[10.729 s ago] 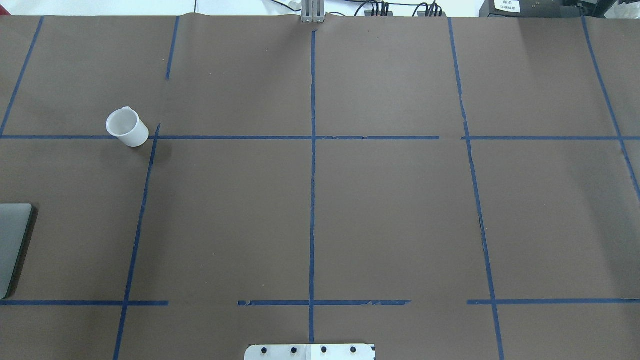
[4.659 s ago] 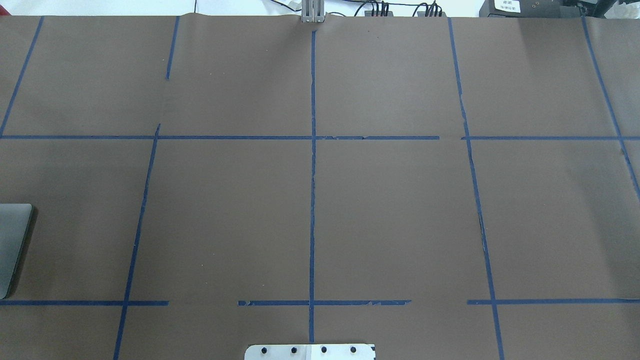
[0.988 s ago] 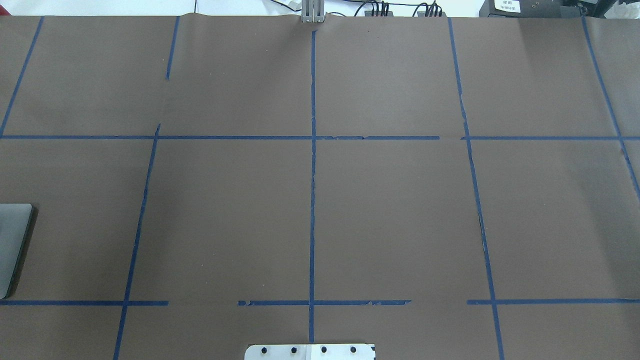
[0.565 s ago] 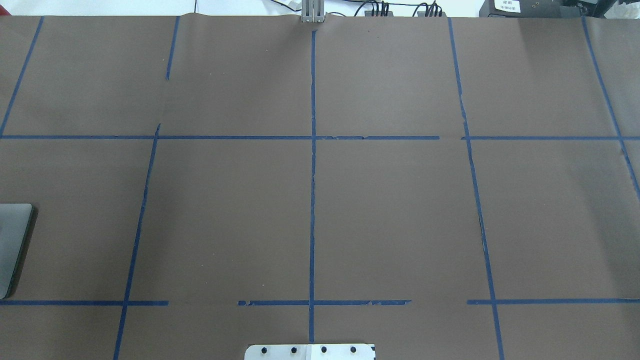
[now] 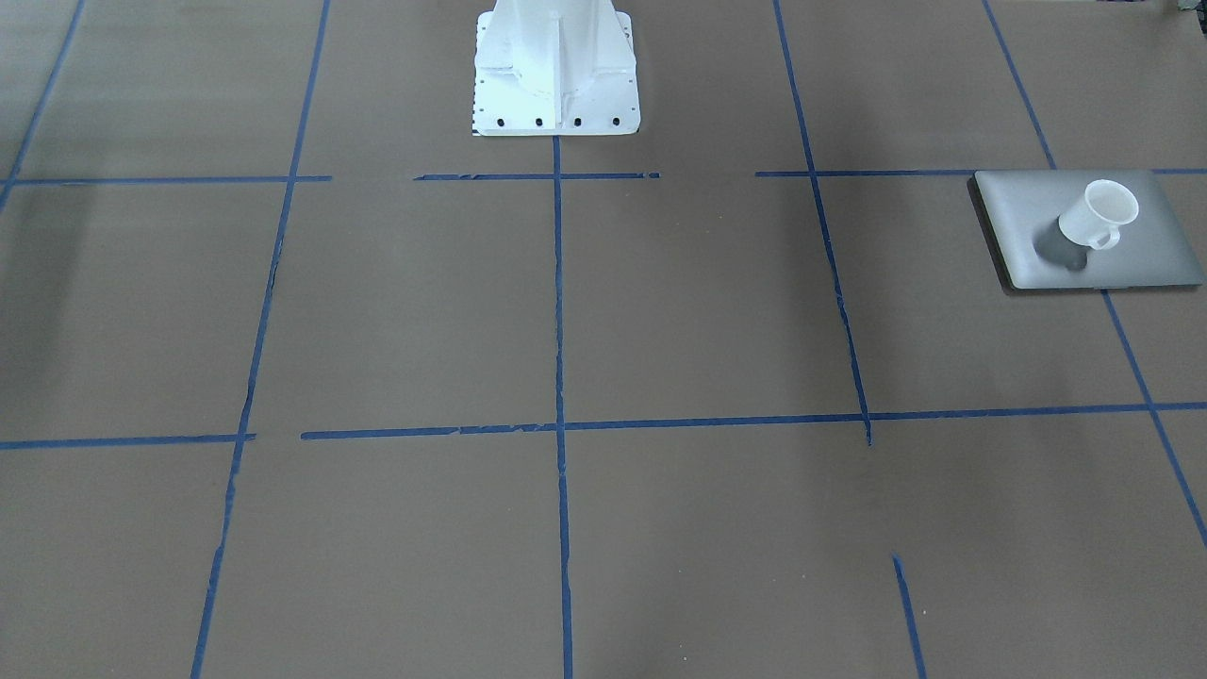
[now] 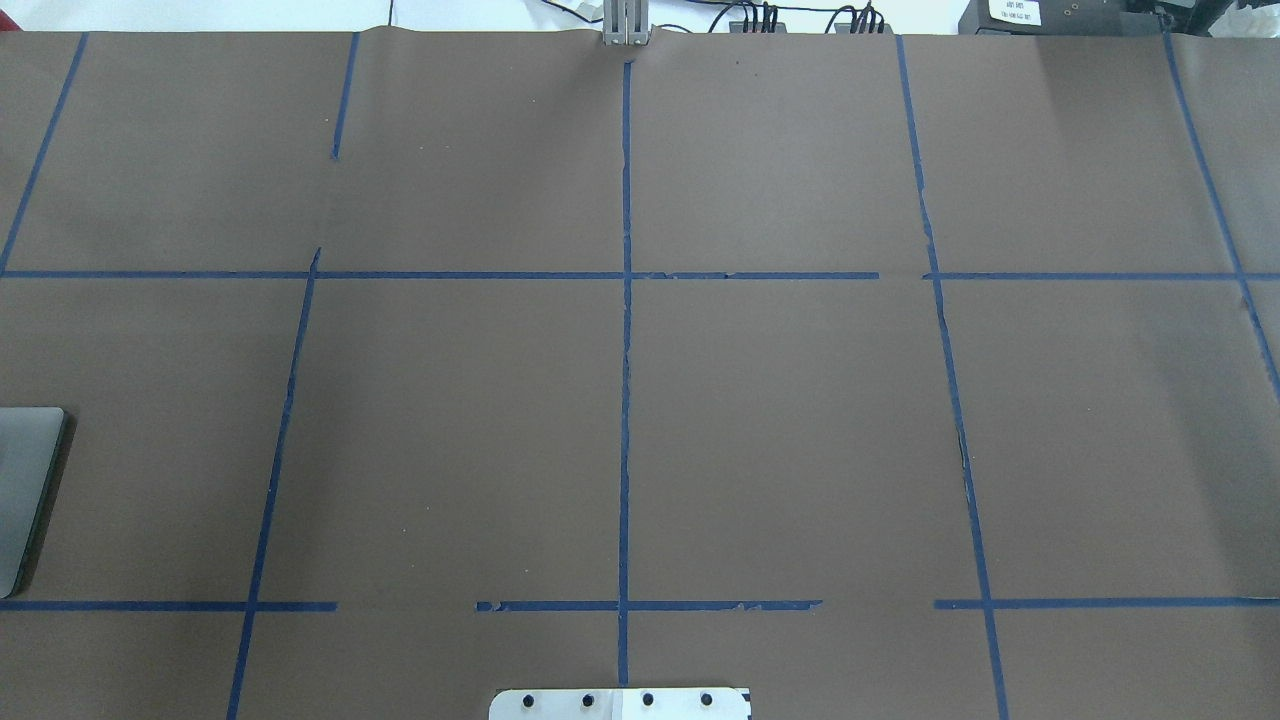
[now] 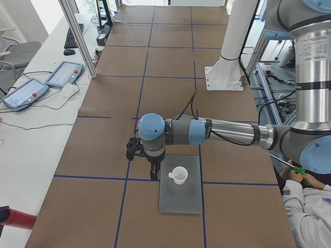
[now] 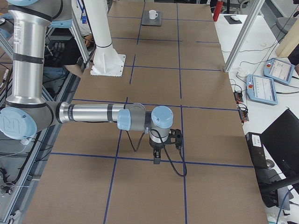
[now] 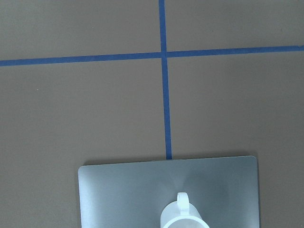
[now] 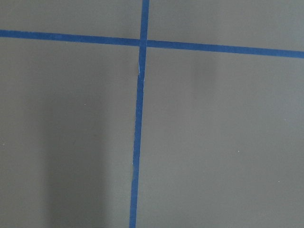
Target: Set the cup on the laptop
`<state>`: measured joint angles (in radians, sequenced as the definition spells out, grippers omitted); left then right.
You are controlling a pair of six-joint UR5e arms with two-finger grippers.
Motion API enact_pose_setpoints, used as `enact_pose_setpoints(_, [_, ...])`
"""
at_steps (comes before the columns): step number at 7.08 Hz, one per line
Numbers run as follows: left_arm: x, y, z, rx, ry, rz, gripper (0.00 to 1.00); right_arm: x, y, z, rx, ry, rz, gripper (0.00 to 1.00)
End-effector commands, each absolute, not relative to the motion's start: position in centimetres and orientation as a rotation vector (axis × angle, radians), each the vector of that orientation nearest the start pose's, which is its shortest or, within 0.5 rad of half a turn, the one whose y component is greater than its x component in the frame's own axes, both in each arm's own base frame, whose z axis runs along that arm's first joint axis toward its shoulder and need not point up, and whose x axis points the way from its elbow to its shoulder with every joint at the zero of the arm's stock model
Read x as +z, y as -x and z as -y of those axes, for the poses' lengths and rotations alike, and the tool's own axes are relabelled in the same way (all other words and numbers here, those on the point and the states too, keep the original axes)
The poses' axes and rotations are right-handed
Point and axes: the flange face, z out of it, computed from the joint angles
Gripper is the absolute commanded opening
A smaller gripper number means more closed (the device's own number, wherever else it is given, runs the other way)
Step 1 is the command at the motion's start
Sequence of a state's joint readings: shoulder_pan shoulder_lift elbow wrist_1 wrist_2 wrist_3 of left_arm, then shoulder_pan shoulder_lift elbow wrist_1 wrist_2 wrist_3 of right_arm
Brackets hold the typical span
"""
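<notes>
While the cup (image 5: 1099, 215) stands upright on the laptop (image 5: 1023, 207), the left gripper (image 7: 153, 173) hangs high above the table, apart from the cup. Nothing is visibly between its fingers, yet whether it is wide or narrow cannot be told from the side view. Its wrist camera catches the cup's handle and rim at the bottom edge. Well apart from both, the right gripper (image 8: 157, 158) points down over the brown surface (image 5: 660, 302) near crossing blue tape lines (image 10: 137, 142); its opening cannot be told either.
</notes>
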<state>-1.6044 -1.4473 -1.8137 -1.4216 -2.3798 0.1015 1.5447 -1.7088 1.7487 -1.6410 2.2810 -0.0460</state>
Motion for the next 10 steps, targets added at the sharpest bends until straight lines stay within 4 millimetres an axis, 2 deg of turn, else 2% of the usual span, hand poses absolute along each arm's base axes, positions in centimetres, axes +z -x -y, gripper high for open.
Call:
enact_pose_setpoints(1, [61.3,7.6,43.7,0.057,-0.027,-0.810,1.00,64.6,-5.7,43.2,-0.058,0.022,0.711,1.00])
enact_pose_setpoints(2, [62.6,7.6,43.3,0.044,0.000,-0.812,1.00,64.6,-5.7,43.2,-0.058,0.022,0.709,1.00])
enact_pose_setpoints(4, [63.1,7.6,43.5,0.038,0.011,-0.814,1.00,64.6,-5.7,43.2,-0.058,0.022,0.711,1.00])
enact_pose_setpoints(5, [62.1,7.6,43.5,0.042,0.000,-0.812,1.00,64.6,-5.7,43.2,-0.059,0.021,0.711,1.00])
enact_pose_setpoints(7, [63.2,7.6,43.3,0.034,0.021,-0.814,1.00,64.6,-5.7,43.2,-0.058,0.022,0.711,1.00])
enact_pose_setpoints(10, [62.6,7.6,42.6,0.035,0.013,-0.812,1.00,64.6,-5.7,43.2,-0.058,0.022,0.711,1.00])
